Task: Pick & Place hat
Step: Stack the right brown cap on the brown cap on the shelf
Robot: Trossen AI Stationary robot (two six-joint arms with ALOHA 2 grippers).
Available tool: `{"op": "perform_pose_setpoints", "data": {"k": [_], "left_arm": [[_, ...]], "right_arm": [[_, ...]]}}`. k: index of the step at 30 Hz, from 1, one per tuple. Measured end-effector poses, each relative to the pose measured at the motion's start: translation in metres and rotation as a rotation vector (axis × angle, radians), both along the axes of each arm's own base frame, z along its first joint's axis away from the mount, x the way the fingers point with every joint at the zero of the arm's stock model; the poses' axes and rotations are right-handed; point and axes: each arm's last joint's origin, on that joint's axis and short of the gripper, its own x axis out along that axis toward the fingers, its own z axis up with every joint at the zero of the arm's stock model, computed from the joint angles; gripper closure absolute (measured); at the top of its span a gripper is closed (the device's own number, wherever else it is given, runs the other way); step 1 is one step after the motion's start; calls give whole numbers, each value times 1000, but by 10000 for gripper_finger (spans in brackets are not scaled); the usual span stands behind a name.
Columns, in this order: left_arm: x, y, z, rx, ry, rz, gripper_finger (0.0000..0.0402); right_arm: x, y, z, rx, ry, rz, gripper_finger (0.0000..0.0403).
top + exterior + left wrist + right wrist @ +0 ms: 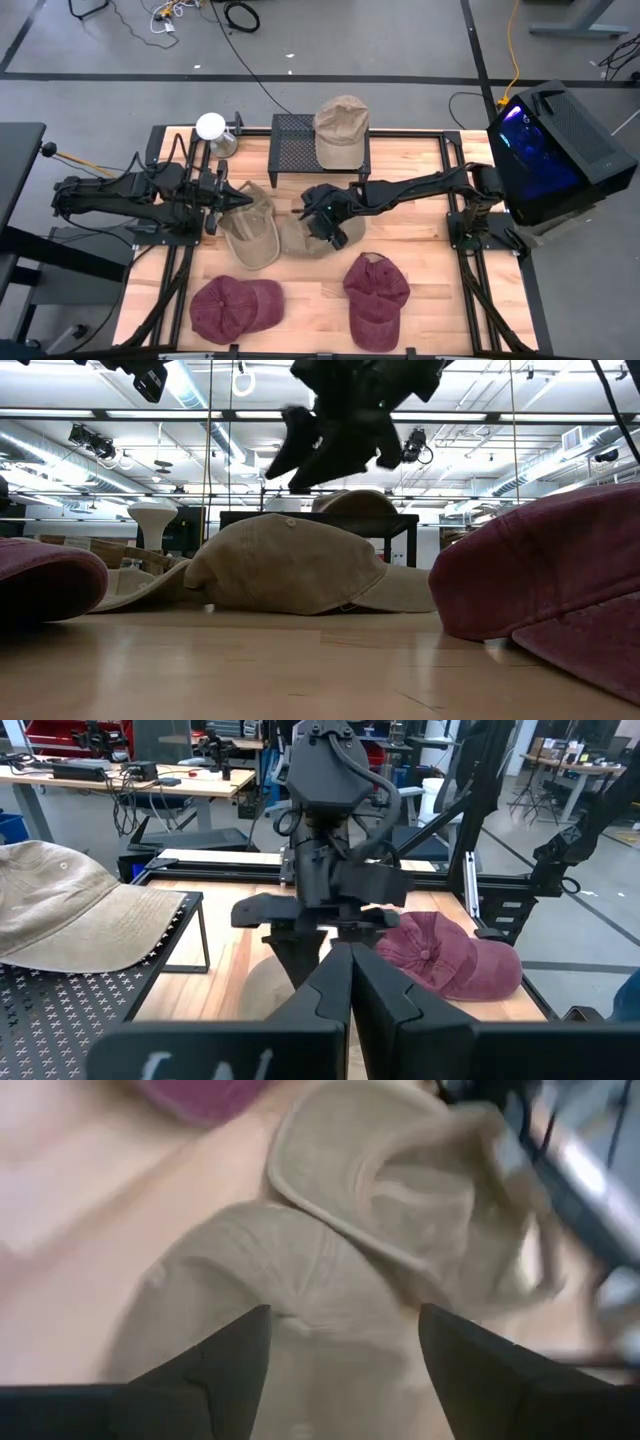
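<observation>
**Right claw wide over the tan cap at mid-table**

Closest to my low camera is the dark red cloth cap (545, 585), looming large on the pale wooden tabletop (300, 670). Past it I see the tan cotton baseball cap (290, 565) lying crown-up at the middle of the table, and I'll place everything else from that cap.

Directly above it hangs the right gripper (322, 226), fingers spread wide and empty; on my right wrist feed the two dark fingers (225, 1355) stand well apart with the cap's crown between and below them, not touching it.

Just beside the cap, on the left arm's side, lies a second tan cap turned inside-up (250, 232). The left gripper (243, 199) hangs high above that cap's edge with its fingers pressed together, not touching the cloth.

Behind the cap stands a black perforated metal rack (290, 145), carrying a third tan cap (340, 128). A second dark red cap (235, 307) lies in front, toward the left.
</observation>
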Motion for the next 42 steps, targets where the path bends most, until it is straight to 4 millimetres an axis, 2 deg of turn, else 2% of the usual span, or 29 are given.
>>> {"op": "perform_pose_setpoints", "data": {"k": [6, 19, 24, 31, 38, 42], "left_arm": [[0, 0, 1, -1, -6, 0, 387], [0, 0, 1, 0, -12, 0, 387], [0, 0, 1, 0, -11, 0, 387], [0, 0, 1, 0, -12, 0, 387], [0, 0, 1, 0, -14, 0, 387], [0, 0, 1, 0, -14, 0, 387]], "right_arm": [[7, 0, -1, -264, -107, 245, 157], [18, 0, -40, -436, -37, 405, 166], [17, -1, -47, -470, 3, 429, 166], [18, -1, -46, -491, -25, 467, 176], [20, 0, -51, -479, -35, 496, 206], [19, -1, -52, -478, -24, 499, 237]]}}
